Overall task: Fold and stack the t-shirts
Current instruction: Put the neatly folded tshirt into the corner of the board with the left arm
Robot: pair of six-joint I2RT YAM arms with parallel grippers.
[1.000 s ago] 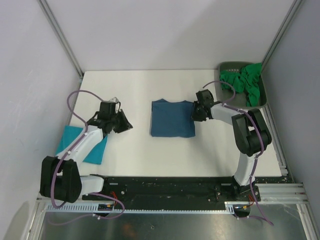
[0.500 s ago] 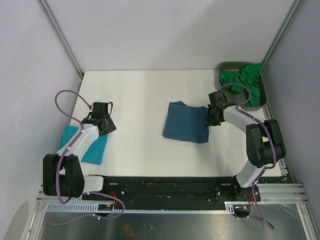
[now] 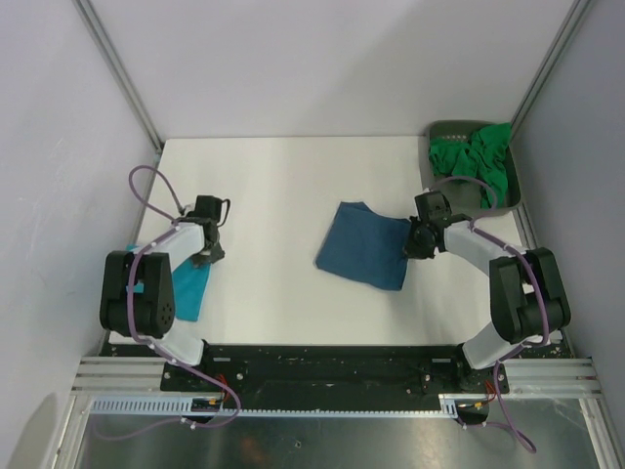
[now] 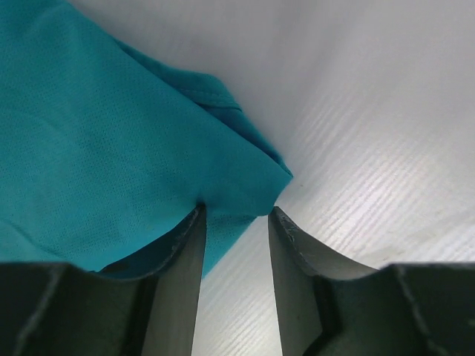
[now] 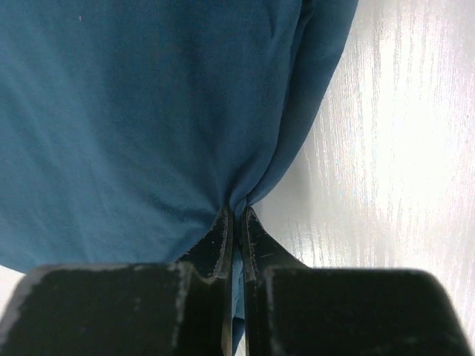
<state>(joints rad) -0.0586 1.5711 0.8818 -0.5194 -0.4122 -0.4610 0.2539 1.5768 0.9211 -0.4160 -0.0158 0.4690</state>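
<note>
A folded dark steel-blue t-shirt (image 3: 359, 244) lies skewed at mid-table. My right gripper (image 3: 418, 240) is shut on its right edge, and the right wrist view shows the cloth (image 5: 148, 111) bunched between the closed fingertips (image 5: 236, 213). A folded turquoise t-shirt (image 3: 188, 291) lies at the left edge, partly hidden under the left arm. My left gripper (image 3: 203, 258) hovers open over its far right corner. In the left wrist view that corner (image 4: 245, 178) reaches just between the spread fingertips (image 4: 236, 215), ungripped. Bright green t-shirts (image 3: 480, 161) are heaped in the tray.
The dark grey tray (image 3: 439, 135) stands at the back right corner against the frame post. White walls and aluminium posts close in the white table (image 3: 283, 176) on three sides. The arm bases sit along the near edge.
My right gripper closed on the blue shirt and dragged it right, turning it askew. My left arm swung back left over the turquoise shirt and its jaws opened.
</note>
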